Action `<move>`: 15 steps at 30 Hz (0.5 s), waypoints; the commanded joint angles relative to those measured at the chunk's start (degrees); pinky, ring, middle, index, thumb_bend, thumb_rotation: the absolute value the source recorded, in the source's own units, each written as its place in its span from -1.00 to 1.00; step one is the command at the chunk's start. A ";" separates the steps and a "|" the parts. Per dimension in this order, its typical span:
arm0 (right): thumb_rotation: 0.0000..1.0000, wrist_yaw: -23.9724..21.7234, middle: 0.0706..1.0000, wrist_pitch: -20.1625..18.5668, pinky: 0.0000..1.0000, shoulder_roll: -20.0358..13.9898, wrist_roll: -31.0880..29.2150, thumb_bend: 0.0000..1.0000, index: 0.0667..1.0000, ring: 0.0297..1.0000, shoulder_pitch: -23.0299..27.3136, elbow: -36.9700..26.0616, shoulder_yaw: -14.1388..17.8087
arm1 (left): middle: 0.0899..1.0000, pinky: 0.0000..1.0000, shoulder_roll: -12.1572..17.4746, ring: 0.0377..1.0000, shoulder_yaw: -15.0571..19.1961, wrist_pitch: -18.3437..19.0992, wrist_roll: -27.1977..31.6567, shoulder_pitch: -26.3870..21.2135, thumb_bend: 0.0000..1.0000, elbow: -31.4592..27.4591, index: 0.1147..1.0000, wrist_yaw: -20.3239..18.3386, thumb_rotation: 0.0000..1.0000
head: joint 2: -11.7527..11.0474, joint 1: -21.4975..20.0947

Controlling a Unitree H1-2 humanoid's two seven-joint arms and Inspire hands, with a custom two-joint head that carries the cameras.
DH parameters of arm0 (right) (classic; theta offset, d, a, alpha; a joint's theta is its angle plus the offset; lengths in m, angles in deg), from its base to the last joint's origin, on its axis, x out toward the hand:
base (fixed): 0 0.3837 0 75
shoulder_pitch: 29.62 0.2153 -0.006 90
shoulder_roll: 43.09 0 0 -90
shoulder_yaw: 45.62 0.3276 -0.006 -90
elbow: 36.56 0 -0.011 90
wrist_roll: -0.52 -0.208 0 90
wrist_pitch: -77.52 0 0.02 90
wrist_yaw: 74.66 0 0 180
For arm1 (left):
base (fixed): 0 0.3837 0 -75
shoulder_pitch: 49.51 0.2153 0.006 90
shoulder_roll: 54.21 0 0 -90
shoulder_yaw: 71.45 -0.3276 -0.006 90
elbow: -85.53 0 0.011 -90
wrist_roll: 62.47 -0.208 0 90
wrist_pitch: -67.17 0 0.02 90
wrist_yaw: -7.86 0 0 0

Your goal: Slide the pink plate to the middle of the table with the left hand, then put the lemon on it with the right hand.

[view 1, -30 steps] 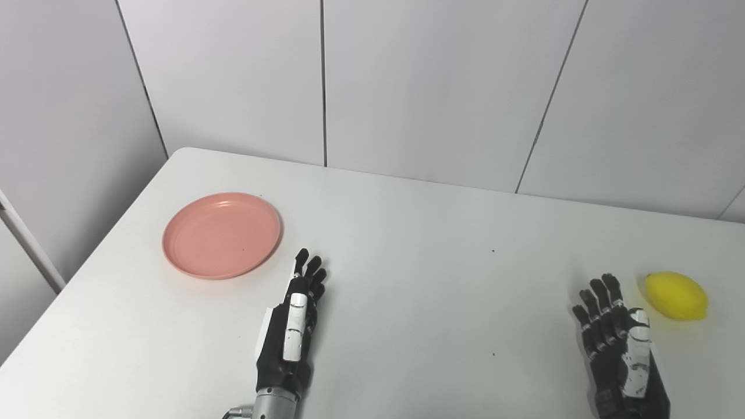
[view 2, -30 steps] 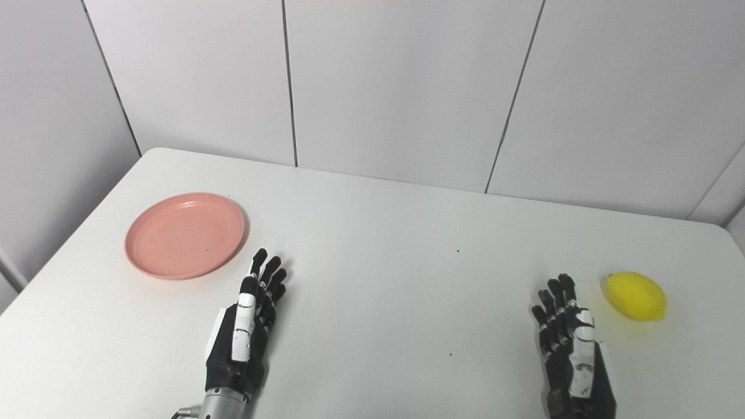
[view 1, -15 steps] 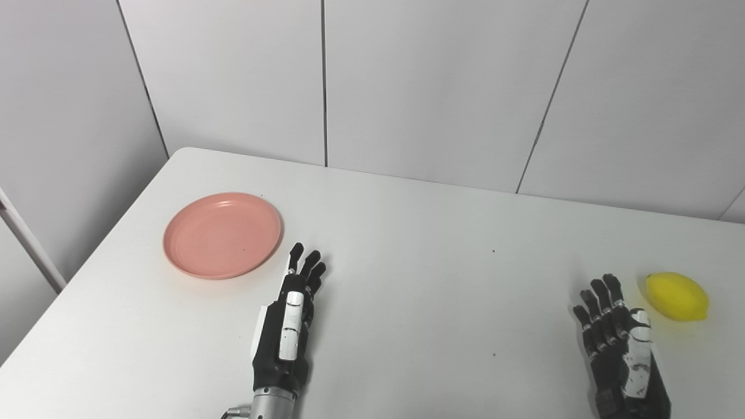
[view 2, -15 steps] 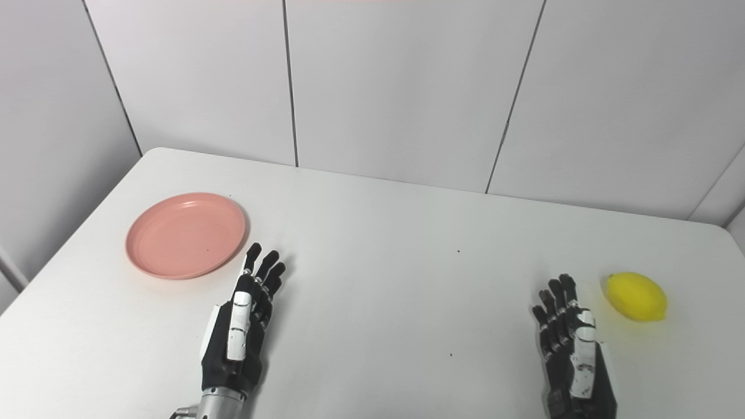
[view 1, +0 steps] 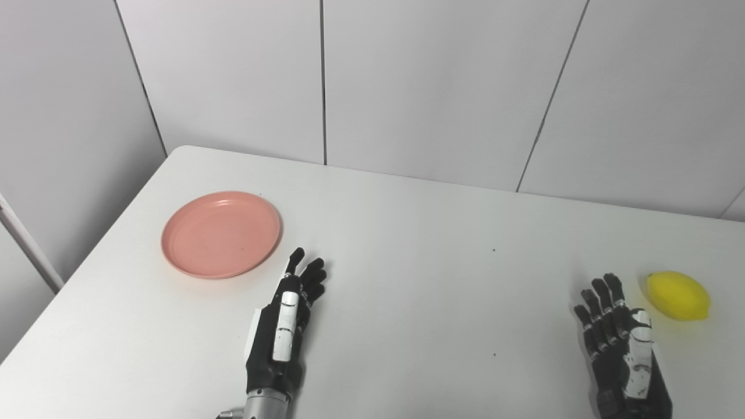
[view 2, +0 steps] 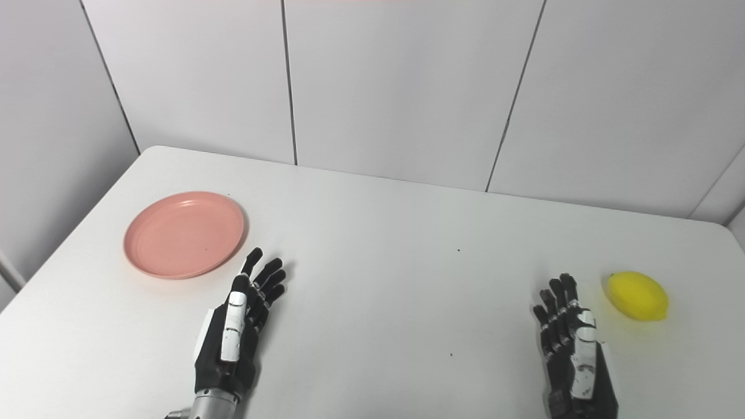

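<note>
Reaching in from the near edge, the black-and-white left hand (view 1: 283, 334) lies low over the white bench (view 1: 419, 233) with its fingers (view 1: 307, 274) stretched out and a little apart, empty, its tips pointing up and slightly away from the round, shallow pink plastic plate (view 1: 220, 234). The fingertips are near the plate's right-hand near rim but not touching it; a strip of bare bench shows between them. The plate sits flat on the left part of the bench, well left of the middle. On the far right, the black-and-white right hand (view 1: 620, 349) is likewise spread and empty, fingers extended away from the robot, its palm partly cut off by the lower picture edge. The smooth yellow lemon (view 1: 678, 295) lies on its side on the bench just beyond and to the right of that hand's fingertips, apart from them, and well apart from the plate. Whether either palm rests on the bench surface or hangs slightly above it cannot be told. Compared with a second ago, the left hand has drawn slightly leftward and back toward the robot, and its fingers now slant more to the right of the wrist. The right hand and the lemon sit where they did, and the plate's small shift matches a slight shift of the whole view rather than any move of its own.
</note>
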 commanded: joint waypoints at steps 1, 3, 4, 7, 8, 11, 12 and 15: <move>1.00 -0.76 1.00 1.09 1.00 1.05 -0.08 0.47 1.00 1.00 -3.31 3.63 -0.53 | 0.73 0.78 0.66 0.75 0.13 0.60 -0.42 0.54 0.56 -3.07 0.80 0.10 0.80 | 0.01 -0.08; 1.00 -0.83 1.00 1.35 1.00 1.08 0.02 0.47 1.00 1.00 -3.27 3.85 -0.61 | 0.73 0.76 1.71 0.74 0.25 1.81 -0.99 -0.96 0.59 -4.07 0.78 -0.30 0.80 | -0.09 -0.17; 1.00 -0.87 1.00 1.49 1.00 1.11 0.05 0.47 1.00 1.00 -3.24 3.97 -0.64 | 0.72 0.76 2.15 0.73 0.32 2.34 -1.12 -1.58 0.62 -4.37 0.78 -0.49 0.80 | -0.09 -0.19; 1.00 -0.61 1.00 1.45 1.00 1.35 0.24 0.45 1.00 1.00 -3.19 3.93 -0.65 | 0.70 0.76 3.40 0.71 0.78 5.00 -1.69 -3.99 0.70 -5.49 0.78 -0.76 0.79 | -0.15 -0.39; 1.00 -0.64 1.00 1.43 1.00 1.35 0.28 0.45 1.00 1.00 -3.19 3.90 -0.67 | 0.69 0.75 3.62 0.70 0.93 5.77 -1.85 -4.58 0.72 -5.83 0.77 -0.76 0.79 | -0.16 -0.38; 1.00 -0.75 1.00 1.44 1.00 1.35 0.38 0.43 1.00 1.00 -3.19 3.99 -0.72 | 0.69 0.74 4.45 0.69 1.38 8.11 -2.11 -6.65 0.73 -7.10 0.77 -0.95 0.81 | -0.22 -0.32; 1.00 -0.73 1.00 1.47 1.00 1.39 0.45 0.43 1.00 1.00 -3.19 4.03 -0.74 | 0.69 0.74 4.75 0.69 1.40 8.45 -2.16 -7.05 0.73 -7.31 0.77 -1.01 0.82 | -0.29 -0.32; 1.00 -0.54 1.00 1.11 1.00 1.63 0.40 0.43 1.00 1.00 -3.31 3.73 -0.76 | 0.71 0.76 6.17 0.71 1.26 10.49 -2.35 -8.57 0.74 -8.53 0.77 -1.10 0.84 | -0.29 -0.44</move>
